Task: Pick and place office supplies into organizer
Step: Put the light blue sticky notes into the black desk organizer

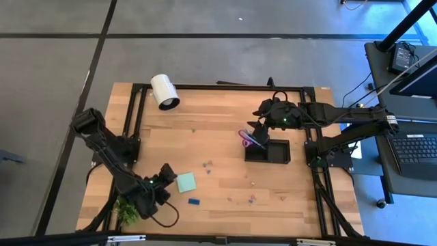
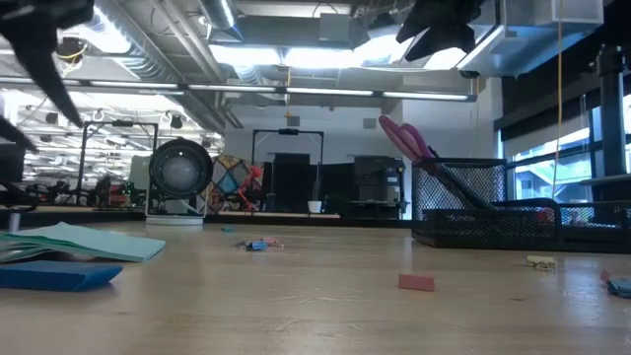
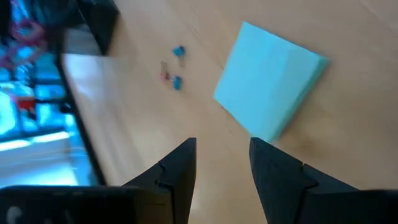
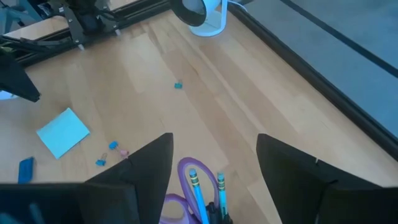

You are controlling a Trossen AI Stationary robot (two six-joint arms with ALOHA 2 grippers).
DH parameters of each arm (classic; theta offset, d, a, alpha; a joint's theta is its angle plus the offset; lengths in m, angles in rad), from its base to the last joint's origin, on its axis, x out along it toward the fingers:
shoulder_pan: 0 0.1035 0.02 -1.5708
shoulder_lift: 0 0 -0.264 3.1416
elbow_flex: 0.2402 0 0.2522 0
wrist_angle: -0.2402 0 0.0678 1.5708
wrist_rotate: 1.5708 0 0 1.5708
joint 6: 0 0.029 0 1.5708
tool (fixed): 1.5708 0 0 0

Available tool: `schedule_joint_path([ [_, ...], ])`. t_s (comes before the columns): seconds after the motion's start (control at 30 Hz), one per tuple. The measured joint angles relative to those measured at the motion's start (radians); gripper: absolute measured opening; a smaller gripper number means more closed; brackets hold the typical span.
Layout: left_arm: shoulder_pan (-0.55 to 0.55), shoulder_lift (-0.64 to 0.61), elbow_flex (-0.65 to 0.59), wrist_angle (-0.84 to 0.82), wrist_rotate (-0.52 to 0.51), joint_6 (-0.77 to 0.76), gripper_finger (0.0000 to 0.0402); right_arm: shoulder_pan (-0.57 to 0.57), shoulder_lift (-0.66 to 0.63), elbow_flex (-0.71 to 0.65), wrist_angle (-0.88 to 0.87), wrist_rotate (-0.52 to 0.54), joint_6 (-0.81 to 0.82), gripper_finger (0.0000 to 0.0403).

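Observation:
The black mesh organizer stands right of the table's middle. Purple-handled scissors and pens stick up out of its taller part. My right gripper hangs open above the organizer, touching nothing. The light green notepad lies flat near the front left, with the small blue block just nearer the front edge. My left gripper is open and slants down at the table just left of the notepad, with nothing between its fingers.
A white cylinder lies at the far left. A small green plant stands at the front left corner by my left arm. Tiny clips and other small bits lie scattered over the middle and front of the table.

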Motion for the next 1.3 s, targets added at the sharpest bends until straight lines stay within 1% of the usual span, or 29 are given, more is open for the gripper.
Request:
schedule_joint_path([
  [0.13, 0.007, -0.021, 0.0, -0.018, -0.011, 0.07, 0.0143, 0.0, 0.0, 0.0, 0.017, 0.0, -0.003, 0.0234],
  [0.37, 0.007, -0.068, 0.0, -0.065, -0.005, 0.081, 0.0143, 0.0, 0.0, 0.0, 0.017, 0.0, -0.004, 0.0234],
  [0.47, -0.004, -0.088, -0.026, -0.043, 0.003, 0.081, 0.0143, 0.0, 0.0, 0.0, 0.017, 0.0, -0.005, 0.0234],
  [0.67, -0.007, -0.161, -0.117, 0.064, 0.014, 0.086, 0.0143, 0.0, 0.0, 0.0, 0.041, 0.0, -0.006, 0.0234],
  [0.8, 0.003, -0.24, -0.185, 0.118, 0.039, 0.147, 0.0143, 0.0, 0.0, 0.0, 0.043, 0.0, -0.006, 0.0234],
  [0.87, 0.014, -0.275, -0.228, 0.148, 0.07, 0.181, 0.0143, 0.0, 0.0, 0.0, 0.043, 0.0, -0.006, 0.0234],
  [0.97, 0.031, -0.314, -0.285, 0.256, 0.105, 0.256, 0.0143, 0.0, 0.0, 0.0, 0.046, 0.0, -0.006, 0.0234],
  [1.07, 0.051, -0.33, -0.324, 0.345, 0.128, 0.306, 0.0143, 0.0, 0.0, 0.0, 0.047, 0.0, -0.006, 0.0234],
  [1.3, 0.093, -0.313, -0.358, 0.453, 0.193, 0.423, 0.0143, 0.0, 0.0, 0.0, 0.047, 0.0, 0.027, 0.0234],
])
